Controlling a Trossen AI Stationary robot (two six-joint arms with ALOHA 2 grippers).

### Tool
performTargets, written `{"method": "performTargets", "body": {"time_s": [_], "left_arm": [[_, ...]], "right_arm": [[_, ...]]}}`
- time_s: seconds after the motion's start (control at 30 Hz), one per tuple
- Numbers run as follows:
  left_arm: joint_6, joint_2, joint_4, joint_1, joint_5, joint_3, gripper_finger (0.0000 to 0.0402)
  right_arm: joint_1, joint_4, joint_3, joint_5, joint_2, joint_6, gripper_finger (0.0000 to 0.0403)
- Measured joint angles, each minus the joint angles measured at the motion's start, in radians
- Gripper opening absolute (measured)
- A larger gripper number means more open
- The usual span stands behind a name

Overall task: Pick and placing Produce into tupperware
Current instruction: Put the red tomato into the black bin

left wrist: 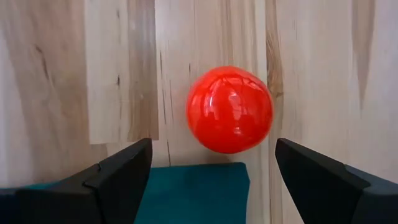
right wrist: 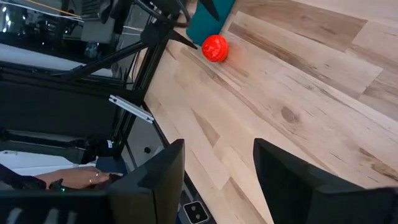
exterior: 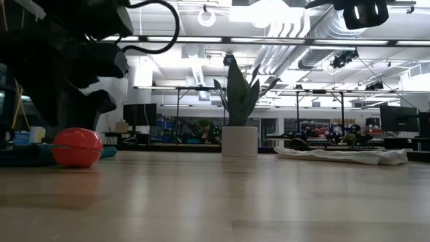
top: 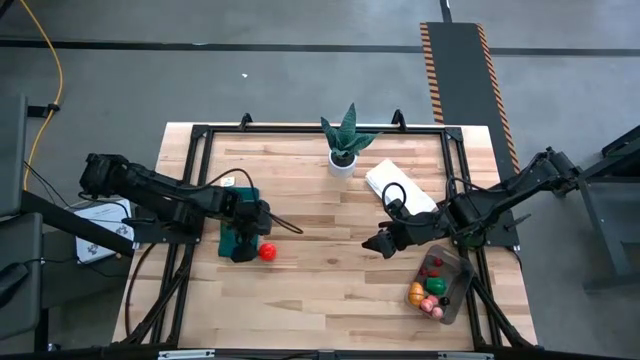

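Glossy round red tomato on pale plank table, left pincer wide open, empty, just short of it.

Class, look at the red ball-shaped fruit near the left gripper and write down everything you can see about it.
The red fruit is a round, glossy, plastic-looking ball with faint ridges and bright highlights. It rests on the bare wooden table, just off the edge of the dark green mat. The left gripper hangs above it, open, one finger to each side, not touching it. Nothing else is near it.
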Motion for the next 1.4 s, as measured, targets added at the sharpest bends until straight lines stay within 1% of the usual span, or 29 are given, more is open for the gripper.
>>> {"method": "performTargets", "body": {"time_s": [0.3, 0.77, 0.87, 1.13, 1.4], "left_arm": [[0.010, 0.029, 0.070, 0.000, 0.031, 0.000, 0.0331], [0.036, 0.029, 0.082, -0.001, 0.062, 0.000, 0.0331], [0.035, 0.029, 0.097, -0.001, 0.064, 0.000, 0.0331], [0.043, 0.029, 0.104, 0.000, 0.063, 0.000, 0.0331], [0.046, 0.029, 0.103, 0.002, 0.060, 0.000, 0.0331]], "right_arm": [[0.000, 0.000, 0.000, 0.000, 0.000, 0.000, 0.0181], [0.000, -0.001, 0.000, 0.009, 0.000, -0.005, 0.0181], [0.000, -0.001, 0.000, 0.027, 0.000, -0.010, 0.0181], [-0.001, -0.001, 0.000, 0.028, 0.000, -0.025, 0.0181], [-0.028, -0.001, 0.000, 0.028, 0.000, -0.045, 0.0181]]}}
